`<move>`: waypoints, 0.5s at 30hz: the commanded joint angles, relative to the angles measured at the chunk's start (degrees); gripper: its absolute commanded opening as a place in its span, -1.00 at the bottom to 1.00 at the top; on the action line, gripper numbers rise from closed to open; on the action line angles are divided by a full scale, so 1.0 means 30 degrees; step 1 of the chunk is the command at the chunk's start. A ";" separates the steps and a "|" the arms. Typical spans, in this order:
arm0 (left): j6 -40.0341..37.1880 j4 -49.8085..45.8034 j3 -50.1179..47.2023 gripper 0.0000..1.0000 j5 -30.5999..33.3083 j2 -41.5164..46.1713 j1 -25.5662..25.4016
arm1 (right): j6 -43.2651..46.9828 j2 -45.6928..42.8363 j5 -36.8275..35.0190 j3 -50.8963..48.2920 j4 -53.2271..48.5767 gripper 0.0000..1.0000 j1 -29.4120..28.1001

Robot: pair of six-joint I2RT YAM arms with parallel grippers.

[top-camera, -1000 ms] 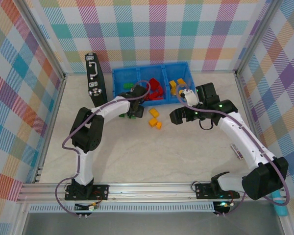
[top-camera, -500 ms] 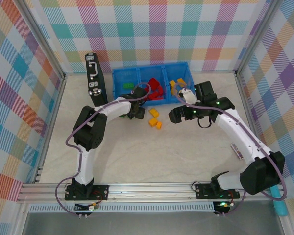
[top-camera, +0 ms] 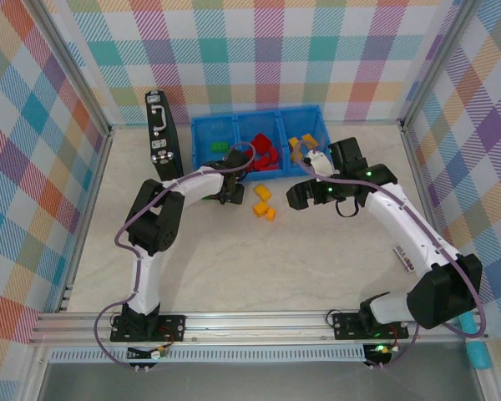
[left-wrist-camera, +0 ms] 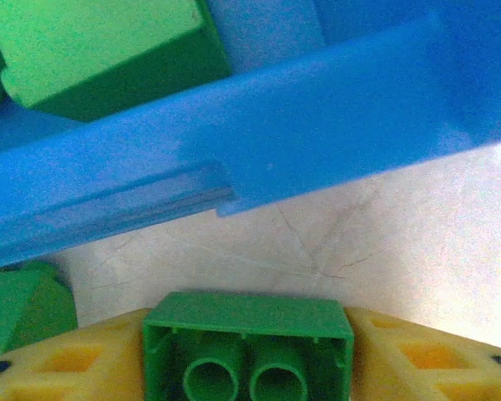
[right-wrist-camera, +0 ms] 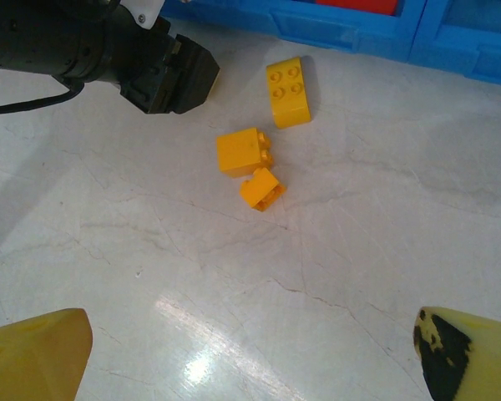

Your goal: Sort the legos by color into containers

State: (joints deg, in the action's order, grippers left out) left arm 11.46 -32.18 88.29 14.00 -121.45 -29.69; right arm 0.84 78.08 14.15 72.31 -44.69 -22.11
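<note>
Green brick (left-wrist-camera: 249, 319) sits pinched in my left gripper (top-camera: 226, 193) by the blue tray (left-wrist-camera: 334, 117); right gripper (right-wrist-camera: 250, 352) hangs spread over three yellow bricks (right-wrist-camera: 244, 152).

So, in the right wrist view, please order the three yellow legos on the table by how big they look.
1. The curved lego with four studs: looks largest, only slightly.
2. The blocky lego: nearly the same, so this order is unsure.
3. The small lego beside it: clearly smallest.

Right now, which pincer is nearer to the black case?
Left. The left pincer is a little right of the black case; the right pincer is farther right, beyond the yellow bricks.
</note>
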 commanded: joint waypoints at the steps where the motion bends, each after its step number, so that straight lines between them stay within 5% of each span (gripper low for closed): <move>1: 0.0134 -0.0182 -0.0337 0.05 0.0045 0.0070 0.0171 | 0.0130 0.0076 0.0352 0.0605 -0.0295 0.98 -0.0095; 15: -0.1105 0.1345 0.0756 -0.06 0.1711 0.2193 0.1059 | 0.0394 -0.0070 0.0257 0.0415 -0.0330 0.97 -0.0074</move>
State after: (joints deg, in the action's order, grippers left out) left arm 9.96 -30.85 88.40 17.26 -115.87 -27.53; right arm 0.89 78.08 14.15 72.34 -44.66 -22.11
